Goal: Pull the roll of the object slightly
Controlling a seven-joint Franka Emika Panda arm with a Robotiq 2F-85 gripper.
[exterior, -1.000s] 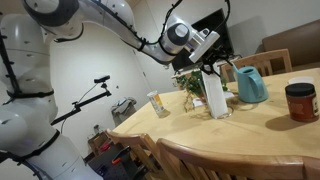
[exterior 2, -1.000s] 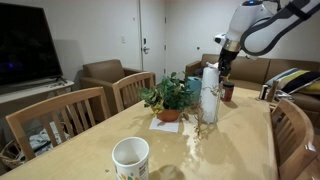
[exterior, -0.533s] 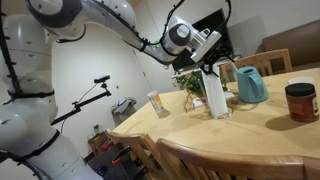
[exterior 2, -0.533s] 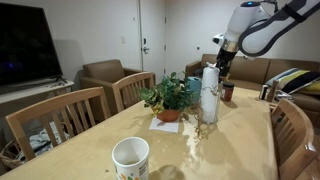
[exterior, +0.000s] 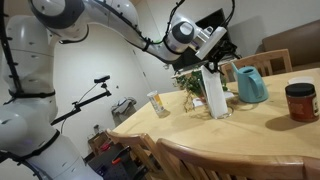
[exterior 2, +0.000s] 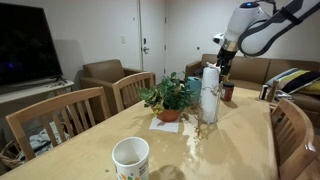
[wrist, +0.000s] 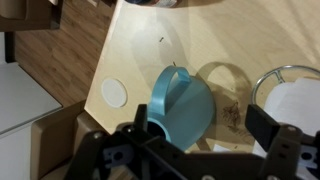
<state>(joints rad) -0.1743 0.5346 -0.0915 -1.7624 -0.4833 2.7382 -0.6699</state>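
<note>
Gripper (wrist: 197,132): in the wrist view the two dark fingers (wrist: 264,124) enter from the bottom edge and stand wide apart, with nothing clasped between them. In both exterior views it hangs at the top of the paper towel roll (exterior: 215,92); whether a finger touches the roll cannot be told at this size.

Task object: the roll stands upright on the wooden table (exterior: 262,126), at centre right of an exterior view (exterior 2: 210,95). In the wrist view its white side shows (wrist: 297,105), rising from the holder's metal base ring, cut off by the right edge and partly covered by the right-hand finger.

Surroundings, outward:
- A teal pitcher (wrist: 182,105) sits just beside the roll. It fills the gap between the fingers in the wrist view (seen from above, lying below them).
- A potted plant (exterior 2: 168,97) stands close to the roll on the other side, on a white mat.
- A brown jar with a black lid (exterior: 300,102) stands apart, at the right edge.
- A paper cup (exterior 2: 131,157) stands well apart, at the bottom centre.
- A white round disc (wrist: 114,92) lies near the table edge, left of the pitcher.

Obstructions: the plant's leaves overlap the roll's lower part in an exterior view (exterior: 192,82). The roll's holder base is hard to make out in the exterior views.
</note>
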